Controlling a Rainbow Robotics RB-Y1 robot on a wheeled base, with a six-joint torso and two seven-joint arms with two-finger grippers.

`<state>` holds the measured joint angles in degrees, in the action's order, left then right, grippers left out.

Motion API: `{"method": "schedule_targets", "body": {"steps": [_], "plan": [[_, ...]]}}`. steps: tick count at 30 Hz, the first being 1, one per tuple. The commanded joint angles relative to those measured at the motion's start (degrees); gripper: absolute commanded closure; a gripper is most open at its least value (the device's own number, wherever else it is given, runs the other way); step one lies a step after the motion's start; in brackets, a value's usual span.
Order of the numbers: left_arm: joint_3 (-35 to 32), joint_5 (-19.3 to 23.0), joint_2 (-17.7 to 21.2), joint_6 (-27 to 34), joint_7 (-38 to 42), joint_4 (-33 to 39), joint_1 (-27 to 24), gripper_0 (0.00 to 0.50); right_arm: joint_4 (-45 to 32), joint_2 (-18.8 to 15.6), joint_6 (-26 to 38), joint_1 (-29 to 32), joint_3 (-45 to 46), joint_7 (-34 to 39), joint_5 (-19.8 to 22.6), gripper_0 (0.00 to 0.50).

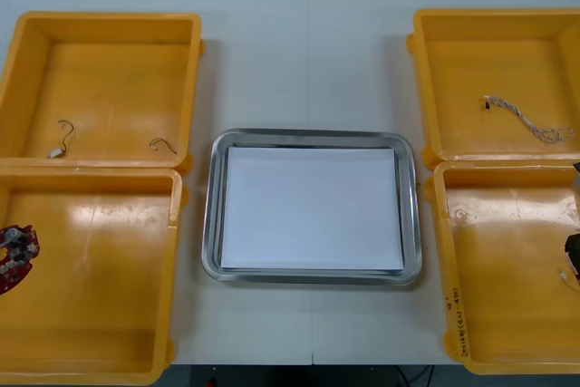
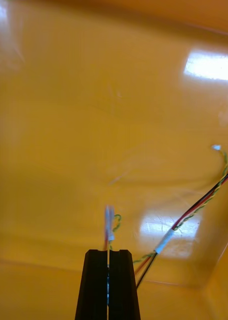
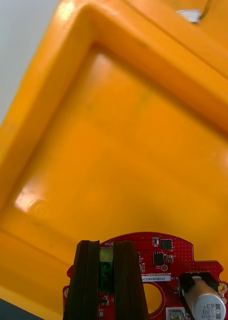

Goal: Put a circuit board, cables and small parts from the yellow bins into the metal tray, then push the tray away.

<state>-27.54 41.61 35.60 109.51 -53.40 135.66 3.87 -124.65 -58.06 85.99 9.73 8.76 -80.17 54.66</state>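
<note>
In the left wrist view my left gripper (image 3: 106, 245) is shut on the edge of a round red circuit board (image 3: 159, 260), held over the floor of the near left yellow bin (image 3: 124, 150). The front view shows that board (image 1: 16, 256) at the outer side of the same bin (image 1: 91, 269). My right gripper (image 2: 108, 255) is down inside the near right bin (image 2: 93, 125), its fingers pressed together on a thin end of the red and yellow cable (image 2: 199, 205). In the front view it (image 1: 573, 246) shows at the bin's outer side. The metal tray (image 1: 313, 136), white inside, lies between the bins.
The far left bin (image 1: 100, 29) holds two short black cables (image 1: 62, 138) (image 1: 163, 144). A twisted blue and white cable (image 1: 530, 120) lies in the far right bin (image 1: 498, 29). Bare table runs beyond the tray's far rim.
</note>
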Motion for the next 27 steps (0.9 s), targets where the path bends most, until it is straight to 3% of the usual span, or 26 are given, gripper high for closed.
{"method": "schedule_targets", "body": {"steps": [1,11,27], "plan": [[4.08,3.83,4.92,0.49,2.69,3.38,-4.22,0.5,-2.96,0.4,1.02,-2.44,1.88,4.85,1.07,0.5],[12.78,5.85,6.06,0.49,3.04,4.61,-11.96,0.5,-3.23,1.72,1.72,-4.28,1.88,7.13,2.47,0.5],[31.94,3.3,5.71,0.49,5.41,-1.1,-25.49,0.5,-3.23,11.21,9.63,-11.05,1.88,9.86,-1.83,0.5]]}}
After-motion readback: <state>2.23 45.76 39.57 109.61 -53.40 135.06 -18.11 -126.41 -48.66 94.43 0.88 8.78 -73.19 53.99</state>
